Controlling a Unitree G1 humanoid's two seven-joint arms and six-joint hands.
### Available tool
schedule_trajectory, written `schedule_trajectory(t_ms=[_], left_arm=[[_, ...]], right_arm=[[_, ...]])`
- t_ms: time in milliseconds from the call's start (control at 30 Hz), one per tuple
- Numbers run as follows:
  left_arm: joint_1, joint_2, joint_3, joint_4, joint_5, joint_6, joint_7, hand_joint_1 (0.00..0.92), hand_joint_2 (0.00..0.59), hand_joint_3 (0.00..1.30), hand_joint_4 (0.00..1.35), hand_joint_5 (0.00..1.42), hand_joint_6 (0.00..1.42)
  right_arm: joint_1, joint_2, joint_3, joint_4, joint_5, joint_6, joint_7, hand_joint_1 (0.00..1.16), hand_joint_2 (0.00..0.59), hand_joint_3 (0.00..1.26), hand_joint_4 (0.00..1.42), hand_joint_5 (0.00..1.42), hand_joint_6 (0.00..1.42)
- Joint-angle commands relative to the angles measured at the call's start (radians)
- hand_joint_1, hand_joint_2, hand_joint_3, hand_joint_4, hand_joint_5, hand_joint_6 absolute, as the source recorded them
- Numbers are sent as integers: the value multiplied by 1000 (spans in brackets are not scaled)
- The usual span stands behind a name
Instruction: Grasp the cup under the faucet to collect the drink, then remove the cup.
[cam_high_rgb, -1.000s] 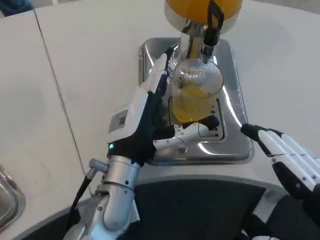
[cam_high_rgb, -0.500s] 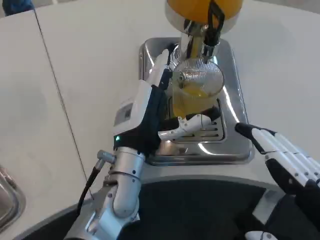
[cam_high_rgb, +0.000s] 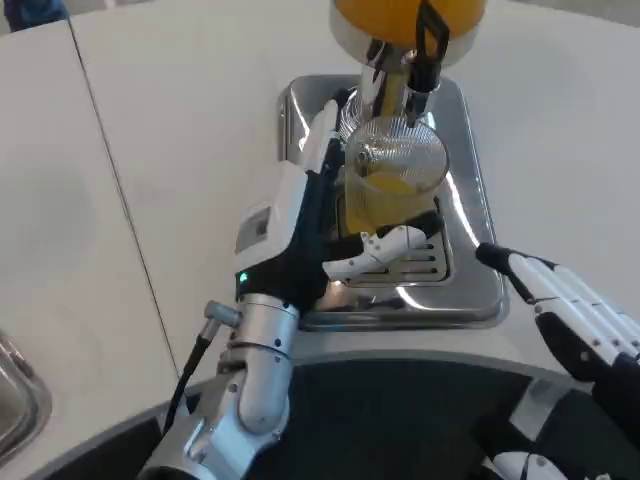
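Observation:
A ribbed clear glass cup (cam_high_rgb: 392, 180) holding orange drink stands on the steel drip tray (cam_high_rgb: 470, 215), right under the black-handled faucet (cam_high_rgb: 420, 62) of the orange drink dispenser (cam_high_rgb: 405, 20). My left hand (cam_high_rgb: 305, 225) is open around the cup: its fingers run up the cup's left side and the thumb (cam_high_rgb: 385, 250) wraps across the front low down. My right hand (cam_high_rgb: 570, 315) lies open at the lower right, off the tray's corner, fingers straight and holding nothing.
The drip tray's slotted grate (cam_high_rgb: 420, 265) lies in front of the cup. A seam in the white table (cam_high_rgb: 110, 180) runs down the left. A metal object's edge (cam_high_rgb: 15, 390) shows at the lower left corner. Bare table lies on both sides of the tray.
My left hand and forearm have slid forward and slightly right, closing in on the cup, with the thumb rising along its front. The right hand shifted a little.

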Motion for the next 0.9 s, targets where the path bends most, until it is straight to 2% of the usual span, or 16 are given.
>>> schedule_trajectory(t_ms=[33, 233, 467, 567, 667, 733, 767, 833, 900], left_arm=[[-25, -14, -29, 17, 32, 4, 38, 405, 52, 0, 0, 284, 324], [-43, -38, -44, 35, 53, 44, 80, 421, 51, 0, 0, 321, 363], [-79, -72, -59, 74, 62, 116, 153, 455, 55, 42, 111, 490, 664], [-88, -82, -66, 87, 70, 139, 175, 476, 52, 111, 205, 607, 877], [-89, -95, -68, 93, 73, 161, 194, 495, 45, 226, 352, 774, 1113], [-86, -117, -76, 88, 90, 200, 234, 509, 34, 363, 527, 943, 1322], [-84, -125, -81, 85, 97, 215, 251, 540, 31, 490, 654, 1058, 1404], [-82, -137, -92, 80, 107, 236, 291, 581, 38, 732, 940, 1252, 1424], [-78, -146, -91, 79, 102, 235, 320, 597, 44, 931, 1144, 1391, 1424]], right_arm=[[1, 1, 4, -16, -4, 22, 9, 308, 431, 0, 0, 2, 60], [-1, 8, 19, -19, -10, 42, 8, 312, 430, 0, 0, 13, 75], [2, 20, 33, -19, -14, 53, 7, 313, 430, 1, 0, 19, 78], [-1, 20, 27, -18, -11, 62, 6, 314, 430, 3, 0, 22, 79], [-4, 17, 19, -12, -5, 68, 6, 314, 430, 3, 0, 23, 85], [-5, 15, 15, -8, -2, 70, 7, 315, 430, 4, 0, 24, 88], [-6, 13, 15, -5, -1, 71, 8, 315, 430, 4, 0, 24, 89], [-10, 12, 15, -2, 1, 76, 9, 315, 430, 4, 0, 24, 90], [-11, 10, 15, -2, 0, 79, 10, 315, 430, 4, 0, 24, 91]])
